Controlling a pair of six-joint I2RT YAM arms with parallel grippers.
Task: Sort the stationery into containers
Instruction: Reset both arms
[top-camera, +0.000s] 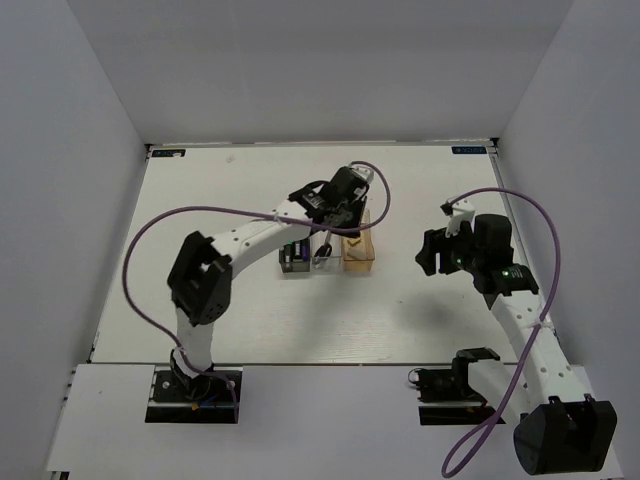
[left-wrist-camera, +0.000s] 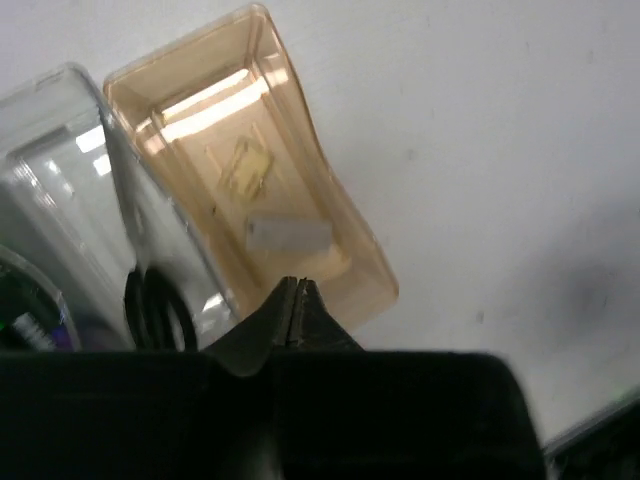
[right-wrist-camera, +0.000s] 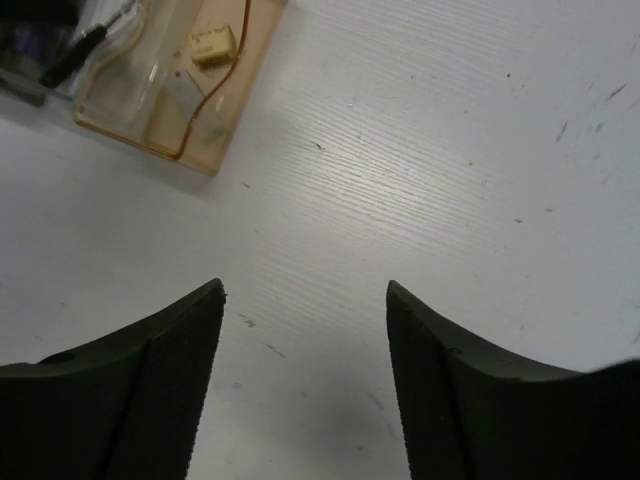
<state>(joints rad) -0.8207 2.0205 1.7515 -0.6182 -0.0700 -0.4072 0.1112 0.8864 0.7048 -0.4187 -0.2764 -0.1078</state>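
Three containers stand side by side at mid-table: a dark grey bin (top-camera: 294, 266), a clear bin (top-camera: 325, 262) and an orange bin (top-camera: 360, 264). Markers (top-camera: 296, 251) stand in the dark one, and black scissors (top-camera: 323, 250) are in the clear one. Inside the orange bin (left-wrist-camera: 335, 175) lie a tan block (left-wrist-camera: 245, 168) and a grey block (left-wrist-camera: 288, 235). My left gripper (left-wrist-camera: 297, 285) hovers above that bin's near end, shut, with nothing between its tips. My right gripper (right-wrist-camera: 305, 290) is open over bare table, to the right of the orange bin (right-wrist-camera: 130, 120).
White walls close the table on the left, the back and the right. In the left wrist view a black scissor handle (left-wrist-camera: 150, 310) shows through the clear bin (left-wrist-camera: 60, 170). The left arm's purple cable (top-camera: 200, 212) loops over the table's left half.
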